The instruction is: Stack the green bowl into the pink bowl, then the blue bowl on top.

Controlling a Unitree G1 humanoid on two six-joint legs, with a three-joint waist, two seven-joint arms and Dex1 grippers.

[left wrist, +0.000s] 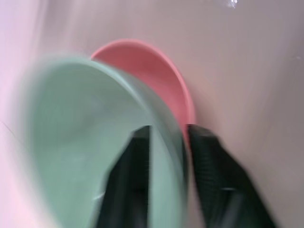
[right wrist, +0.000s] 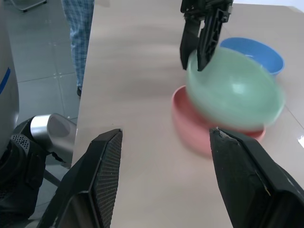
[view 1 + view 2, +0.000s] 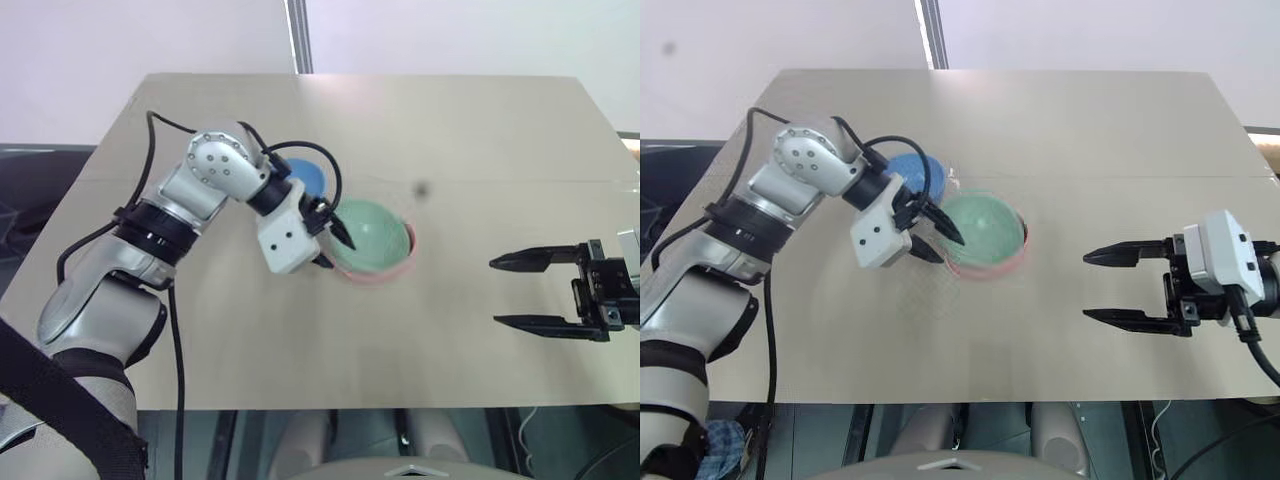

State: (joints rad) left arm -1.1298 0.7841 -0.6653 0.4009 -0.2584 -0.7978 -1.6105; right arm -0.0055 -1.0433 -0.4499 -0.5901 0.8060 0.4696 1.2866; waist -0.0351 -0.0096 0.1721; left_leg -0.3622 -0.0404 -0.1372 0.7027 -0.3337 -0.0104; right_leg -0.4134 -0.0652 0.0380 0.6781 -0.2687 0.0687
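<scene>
The green bowl (image 3: 372,235) sits tilted in the pink bowl (image 3: 407,256) at the middle of the table, and looks blurred in the wrist views. My left gripper (image 3: 337,250) is at the green bowl's near-left rim, open, with one finger inside the rim and one outside (image 1: 204,156). The blue bowl (image 3: 308,178) rests on the table just behind the left wrist, partly hidden by it. My right gripper (image 3: 495,292) hovers open and empty to the right of the bowls, well apart from them.
The tan table (image 3: 480,130) has bare surface behind and to the right of the bowls. Its front edge runs nearer to me than my right gripper. A person's checked trouser leg (image 2: 78,28) stands on the floor in front of the table, near its left end.
</scene>
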